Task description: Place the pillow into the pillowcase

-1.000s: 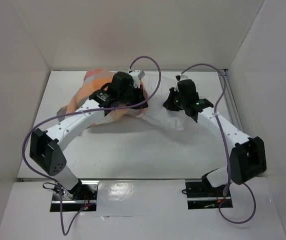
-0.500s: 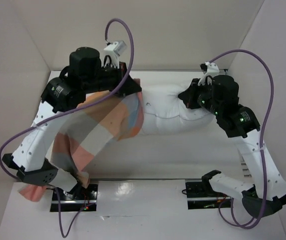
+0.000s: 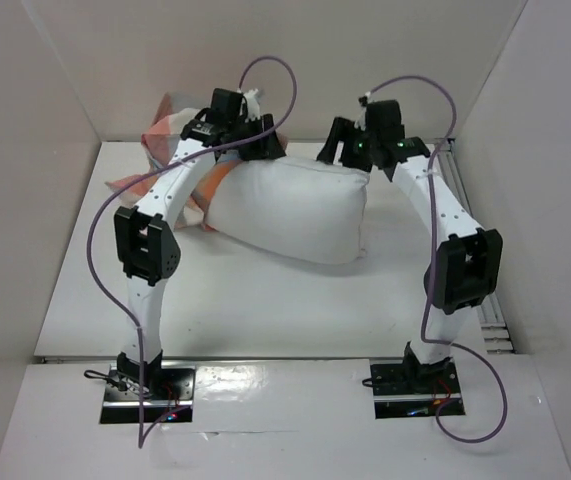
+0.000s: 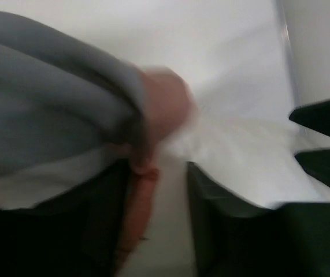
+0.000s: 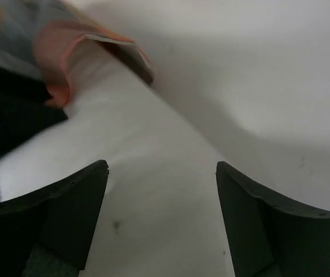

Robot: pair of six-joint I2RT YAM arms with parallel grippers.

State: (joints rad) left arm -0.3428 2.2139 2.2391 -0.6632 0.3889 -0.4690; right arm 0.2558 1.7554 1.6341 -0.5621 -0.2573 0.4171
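L gripper (image 3: pixel 263 150) at pillow (image 3: pixel 290 210) rear-left corner; pillowcase (image 3: pixel 170 130) edge betw jaws, grip unclear (blur). R gripper (image 5: pixel 162 167) wide apart, empty, over pillow. Pillowcase bunched rear-left, touching pillow.

Even bright overhead light, soft shadows; both wrist views motion-blurred.

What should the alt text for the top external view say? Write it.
A plump white pillow lies on the far half of the table, its left end inside the checked pillowcase bunched in the far-left corner. Both arms arch over it: left pincer at its far-left edge, right pincer at its far-right edge.
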